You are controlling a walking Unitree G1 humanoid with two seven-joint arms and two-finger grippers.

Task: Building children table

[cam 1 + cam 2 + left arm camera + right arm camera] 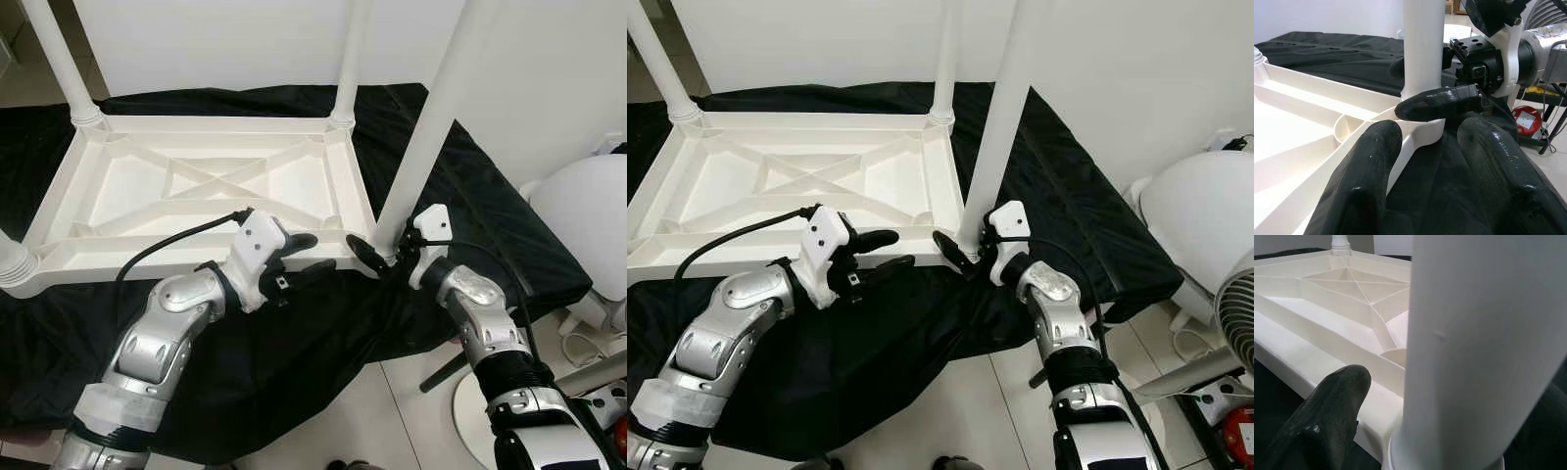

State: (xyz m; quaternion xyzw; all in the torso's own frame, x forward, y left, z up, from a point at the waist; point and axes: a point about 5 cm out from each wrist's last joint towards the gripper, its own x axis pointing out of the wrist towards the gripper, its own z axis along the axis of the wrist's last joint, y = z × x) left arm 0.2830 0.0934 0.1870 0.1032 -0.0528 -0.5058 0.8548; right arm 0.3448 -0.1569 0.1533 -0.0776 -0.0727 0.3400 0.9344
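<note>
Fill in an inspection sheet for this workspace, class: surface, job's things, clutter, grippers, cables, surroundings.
Surface: black cloth spread under the work.
Job's things: white plastic tabletop lying upside down, ribbed underside up; table leg standing upright in its near right corner; far legs also fitted.
Clutter: nothing seen.
Grippers: right gripper open, fingers either side of the near leg's base; left gripper open at the tabletop's near edge.
Cables: black cable running along the left arm.
Surroundings: white wall, tiled floor, white fan at right.
</note>
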